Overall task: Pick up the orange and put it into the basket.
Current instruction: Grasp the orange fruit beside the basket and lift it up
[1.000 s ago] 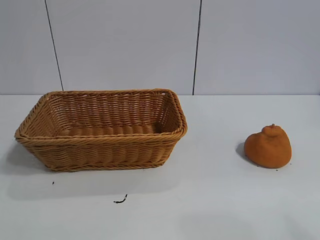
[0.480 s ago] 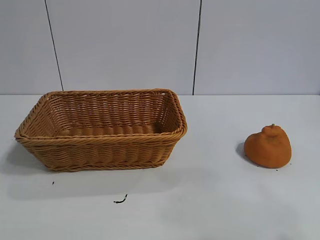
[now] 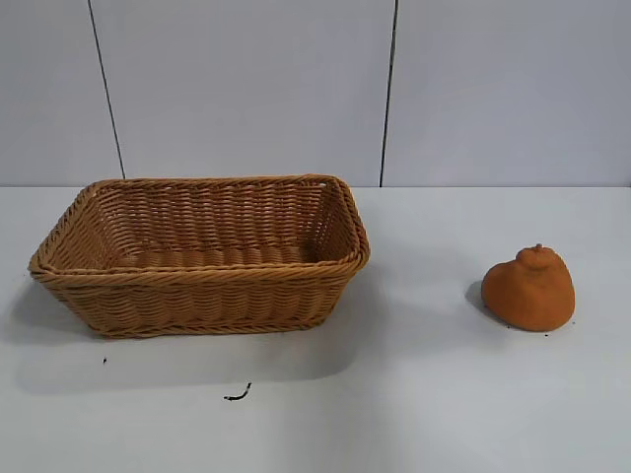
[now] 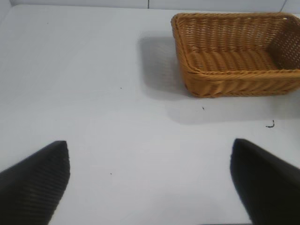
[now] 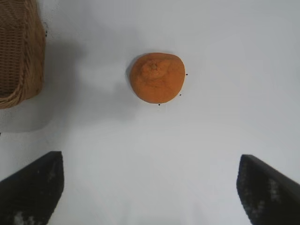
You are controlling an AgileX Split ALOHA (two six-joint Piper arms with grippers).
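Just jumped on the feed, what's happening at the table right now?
Nothing is being held yet. The lumpy dull-orange fruit sits on the white table, apart from the rectangular woven wicker basket, which looks empty. The right gripper hangs open above the table with the orange ahead of it. The left gripper is open too, facing the basket from farther off.

Probably lab: bare white table, grey panelled wall.

Bright, even overhead light casts soft shadows beside the basket and orange; near fingers blur.
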